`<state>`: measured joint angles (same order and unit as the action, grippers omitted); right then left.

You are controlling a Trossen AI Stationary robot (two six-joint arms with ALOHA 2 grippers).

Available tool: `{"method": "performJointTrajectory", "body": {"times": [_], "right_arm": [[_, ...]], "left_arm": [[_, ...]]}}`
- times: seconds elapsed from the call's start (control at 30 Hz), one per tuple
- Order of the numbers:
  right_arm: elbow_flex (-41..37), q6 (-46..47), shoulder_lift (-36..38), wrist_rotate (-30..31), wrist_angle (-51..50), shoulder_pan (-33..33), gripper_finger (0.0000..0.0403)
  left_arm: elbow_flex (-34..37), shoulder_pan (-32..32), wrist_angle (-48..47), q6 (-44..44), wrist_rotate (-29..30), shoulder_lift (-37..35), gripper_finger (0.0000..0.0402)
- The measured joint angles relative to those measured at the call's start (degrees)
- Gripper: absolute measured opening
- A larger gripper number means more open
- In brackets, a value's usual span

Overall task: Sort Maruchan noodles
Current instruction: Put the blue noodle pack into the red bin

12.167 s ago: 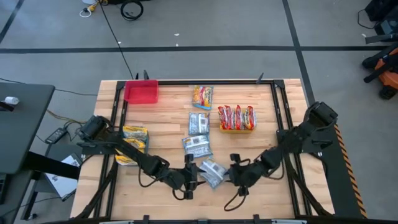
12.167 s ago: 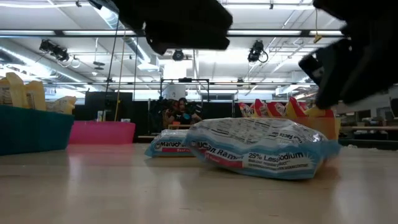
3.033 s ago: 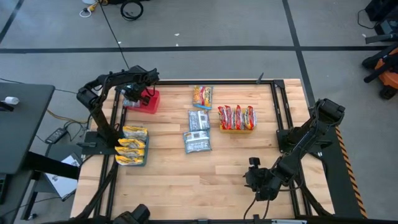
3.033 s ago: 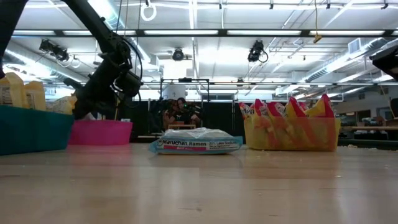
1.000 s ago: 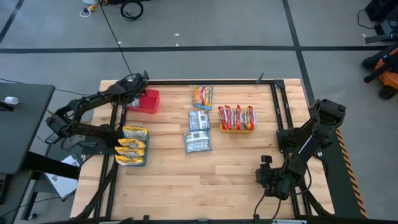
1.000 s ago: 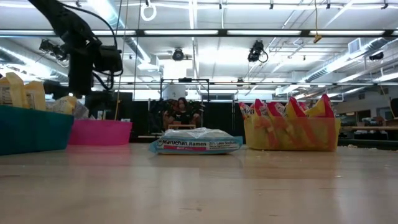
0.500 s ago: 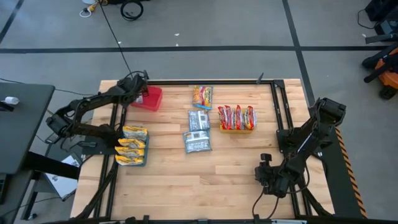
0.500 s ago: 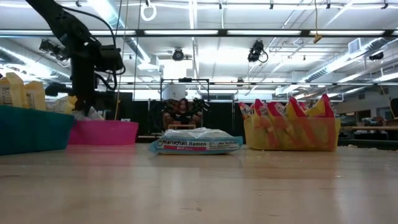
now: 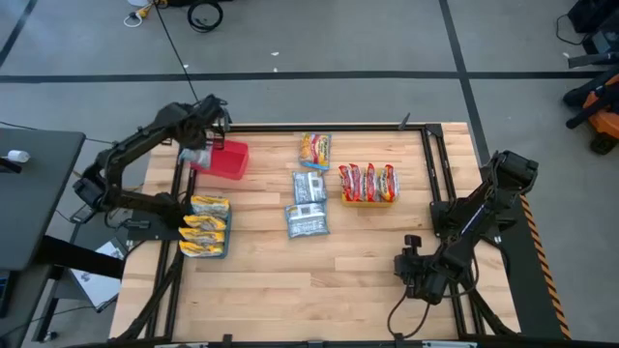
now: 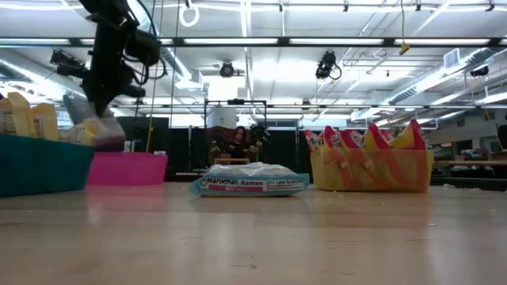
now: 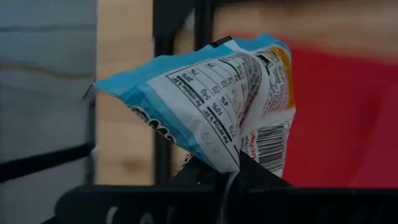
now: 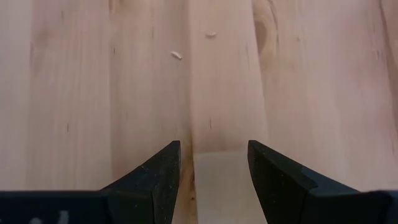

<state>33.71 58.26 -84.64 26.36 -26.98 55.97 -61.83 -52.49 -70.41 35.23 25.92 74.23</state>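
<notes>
Wood table (image 9: pixel 319 280): left gripper (image 9: pixel 201 155) clamped on silver-blue packet (image 11: pixel 211 106) above red bin (image 9: pixel 226 159) for sorting; right gripper (image 12: pixel 211 163) idle, fingers apart.

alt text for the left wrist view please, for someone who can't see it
The left end effector is shut on a silver-blue Maruchan noodle packet, pinching its lower edge so the nutrition label and barcode face the camera. Behind the packet lie the red bin, the wooden table and a dark frame rail.
</notes>
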Motion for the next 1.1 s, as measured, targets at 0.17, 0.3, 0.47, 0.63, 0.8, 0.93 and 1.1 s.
{"method": "performJointTrajectory", "body": {"times": [0.17, 0.3, 0.47, 0.63, 0.8, 0.93, 1.1], "right_arm": [[0.0, -1.43, 0.0, 0.77, 1.68, -0.54, 0.0192], [0.0, -1.42, 0.0, 0.58, 1.84, -0.62, 0.0192], [0.0, -1.22, 0.0, -0.42, 2.16, -0.62, 0.0192], [0.0, -1.33, 0.0, -0.47, 2.15, -1.11, 0.0192], [0.0, -1.84, 0.0, -0.52, 3.31, -2.69, 0.0192], [0.04, -1.23, 0.01, -2.64, 5.39, -2.71, 0.0192], [0.04, 0.39, 0.02, -3.72, 5.04, -2.74, 0.0192]], "left_arm": [[-0.36, -0.5, -7.21, 0.08, 1.79, 6.98, 0.0005], [-0.35, 0.87, -10.97, 4.82, 7.27, 11.39, 0.0004], [-1.7, 1.25, -10.84, 4.82, 4.3, 11.66, 0.0007], [-6.03, 2.05, -9.03, 4.61, -0.16, 11.66, 0.0006], [-7.01, 1.48, 3.21, -1.31, -0.69, 14.9, 0.0006], [-6.85, 0.52, -0.09, -4.02, -0.92, 21.95, 0.0005], [-6.9, 0.56, -3.7, -5.08, 2.77, 27.04, 0.0005]]}}
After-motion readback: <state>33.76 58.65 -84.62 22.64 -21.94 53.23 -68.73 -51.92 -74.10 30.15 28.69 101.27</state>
